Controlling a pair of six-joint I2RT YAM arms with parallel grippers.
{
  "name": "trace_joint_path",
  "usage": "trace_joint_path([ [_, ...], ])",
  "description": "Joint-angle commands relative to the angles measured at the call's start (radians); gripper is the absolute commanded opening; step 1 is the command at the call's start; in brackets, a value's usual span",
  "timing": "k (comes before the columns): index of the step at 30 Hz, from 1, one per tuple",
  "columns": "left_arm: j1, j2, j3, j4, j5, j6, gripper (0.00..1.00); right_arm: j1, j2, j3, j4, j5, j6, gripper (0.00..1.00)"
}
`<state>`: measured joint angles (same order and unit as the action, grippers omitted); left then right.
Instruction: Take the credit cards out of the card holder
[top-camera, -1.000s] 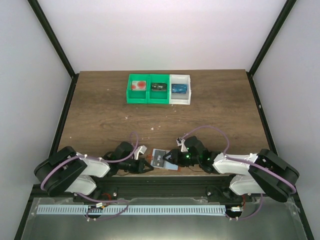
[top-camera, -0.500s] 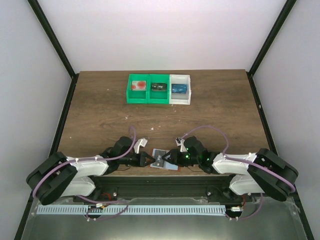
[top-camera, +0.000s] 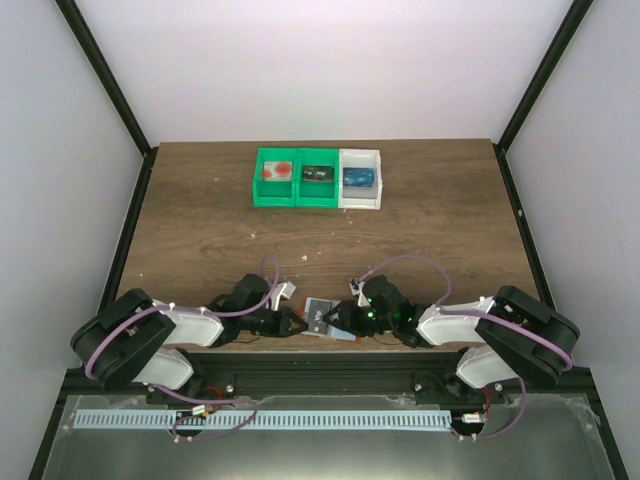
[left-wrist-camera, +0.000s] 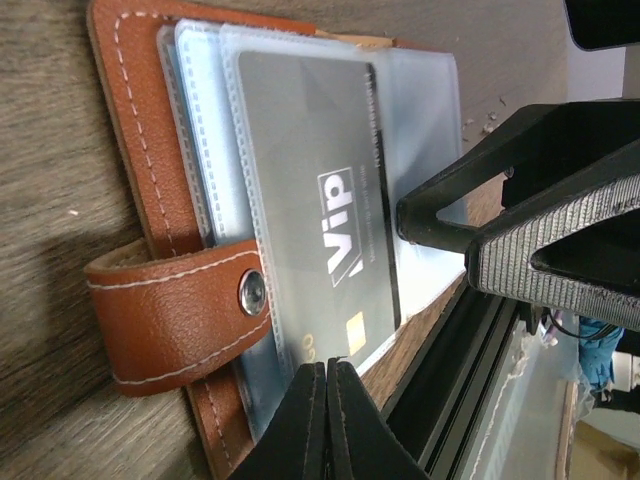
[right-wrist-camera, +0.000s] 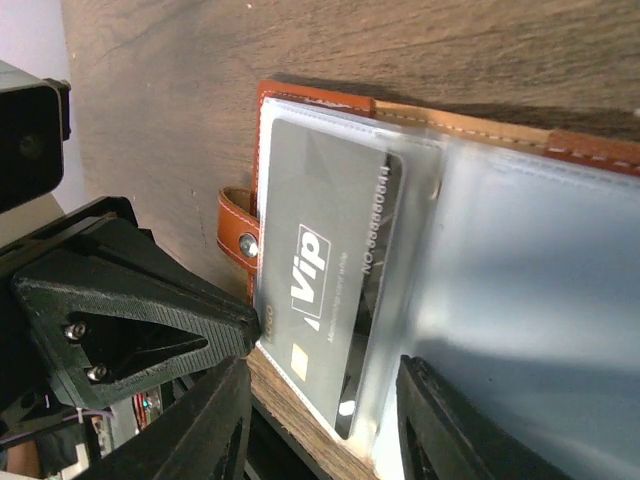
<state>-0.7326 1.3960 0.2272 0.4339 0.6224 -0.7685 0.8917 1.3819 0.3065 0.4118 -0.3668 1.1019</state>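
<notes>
The card holder (top-camera: 322, 318) lies open at the table's near edge, orange-brown leather (left-wrist-camera: 140, 150) with clear sleeves. A grey "Vip" card (left-wrist-camera: 320, 200) sits in the top sleeve and also shows in the right wrist view (right-wrist-camera: 320, 270). My left gripper (left-wrist-camera: 327, 366) is shut, its tips touching the sleeve's near edge; from above it (top-camera: 297, 322) is just left of the holder. My right gripper (right-wrist-camera: 322, 375) is open, straddling the holder's near edge, one finger (left-wrist-camera: 450, 200) resting on the sleeve. From above it (top-camera: 338, 318) is at the holder's right.
A row of bins (top-camera: 318, 178), two green and one white, stands at the back middle; the white one holds something blue (top-camera: 360, 177). A leather strap with a snap (left-wrist-camera: 180, 300) sticks out of the holder's side. The table's front edge runs right under the holder.
My left gripper has moved slightly forward until its tips meet the holder's sleeve. My right arm has shifted a little left; the holder stays put.
</notes>
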Motion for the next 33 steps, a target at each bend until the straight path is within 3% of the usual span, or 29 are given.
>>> trace_joint_path([
  [1, 0.005, 0.027, -0.013, 0.051, 0.02, 0.034, 0.0, 0.02, 0.025, -0.011, 0.05, 0.014, 0.025, 0.4],
  [21, 0.0, 0.072, -0.045, 0.1, 0.007, 0.006, 0.0, 0.023, 0.08, -0.047, 0.167, 0.05, 0.024, 0.29],
  [27, -0.001, 0.07, -0.053, 0.107, 0.005, -0.001, 0.0, 0.023, 0.112, -0.046, 0.204, 0.032, 0.019, 0.18],
  [33, -0.003, 0.068, -0.06, 0.117, 0.008, -0.008, 0.0, 0.023, 0.141, -0.053, 0.243, 0.018, 0.027, 0.14],
])
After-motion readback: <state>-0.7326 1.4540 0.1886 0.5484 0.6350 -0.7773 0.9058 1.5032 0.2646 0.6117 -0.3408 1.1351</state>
